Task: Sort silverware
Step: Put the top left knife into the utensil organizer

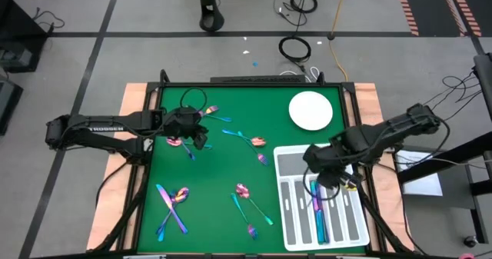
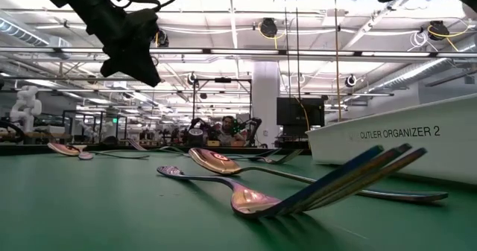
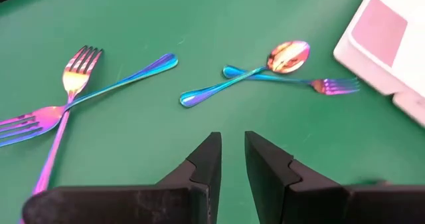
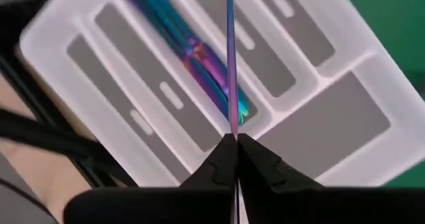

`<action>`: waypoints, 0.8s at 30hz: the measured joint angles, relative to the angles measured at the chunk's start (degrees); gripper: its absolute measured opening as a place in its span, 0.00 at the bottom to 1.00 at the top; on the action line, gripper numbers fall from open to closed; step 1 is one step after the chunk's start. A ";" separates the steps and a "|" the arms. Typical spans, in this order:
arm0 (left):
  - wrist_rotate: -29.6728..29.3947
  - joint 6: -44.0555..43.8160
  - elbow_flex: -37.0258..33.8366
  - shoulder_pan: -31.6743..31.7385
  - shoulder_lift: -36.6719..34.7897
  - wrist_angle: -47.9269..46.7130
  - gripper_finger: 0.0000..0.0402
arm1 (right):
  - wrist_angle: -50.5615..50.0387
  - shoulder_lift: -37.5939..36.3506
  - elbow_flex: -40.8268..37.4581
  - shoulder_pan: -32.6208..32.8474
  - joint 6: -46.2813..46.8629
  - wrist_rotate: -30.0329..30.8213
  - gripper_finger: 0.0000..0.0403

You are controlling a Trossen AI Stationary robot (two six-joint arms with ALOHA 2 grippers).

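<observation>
Your right arm reaches in from the table's right edge, elbow out over the rim, wrist bent down over the white tray (image 1: pixel 286 161). Your right pincer (image 4: pixel 235 139) is clamped together on a slim iridescent utensil (image 4: pixel 230 64), seen edge-on in the right wrist view, so you cannot tell whether it is a knife, fork or spoon. The utensil hangs over the tray's long slots, above the pieces already lying in one of the middle compartments (image 4: pixel 199 54).

Your left arm lies stretched across the table's left edge, nearly level, with its wrist over the upper left part of the green table (image 1: pixel 215 167). Your left pincer (image 3: pixel 232 154) hovers above bare green surface, fingers a narrow gap apart and holding nothing.

Silverware in stock, loose on the table:
- two crossed forks (image 3: pixel 63 108), ahead of the left pincer in the left wrist view;
- a spoon crossed over a small fork (image 3: pixel 287 56), also ahead of it, near the tray's corner;
- a spoon (image 1: pixel 175 142) just beside the left pincer in the high view;
- a cluster of pieces (image 1: pixel 173 205) near the lower left corner;
- two or three pieces (image 1: pixel 247 201) at lower centre;
- a spoon (image 1: pixel 257 141) in mid-table.

A round white plate (image 1: pixel 310 111) sits above the tray, well apart from both pincers.
</observation>
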 joint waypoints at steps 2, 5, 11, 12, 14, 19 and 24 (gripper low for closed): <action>0.00 -0.58 0.00 0.00 0.00 0.65 0.17 | 0.71 0.16 -0.93 1.65 -3.59 0.19 0.00; 0.00 -0.59 0.00 0.00 0.00 1.16 0.17 | 2.31 0.37 -2.32 4.31 -8.35 0.14 0.00; 0.00 -0.67 0.00 0.02 0.00 2.76 0.17 | 6.67 0.35 -6.59 8.25 -16.64 1.75 0.00; 0.00 -0.66 0.00 0.02 0.00 3.13 0.17 | 7.91 0.35 -7.62 8.59 -17.28 1.74 0.00; 0.00 -0.66 0.00 0.02 0.00 3.53 0.17 | 11.16 0.36 -9.85 9.12 -18.35 1.66 0.00; -0.02 -0.27 0.00 0.02 0.00 3.33 0.17 | 15.20 0.39 -14.66 9.93 -21.43 1.48 0.00; -0.01 -0.20 0.00 0.02 0.00 3.29 0.17 | 21.51 0.39 -18.19 9.98 -22.07 -1.93 0.00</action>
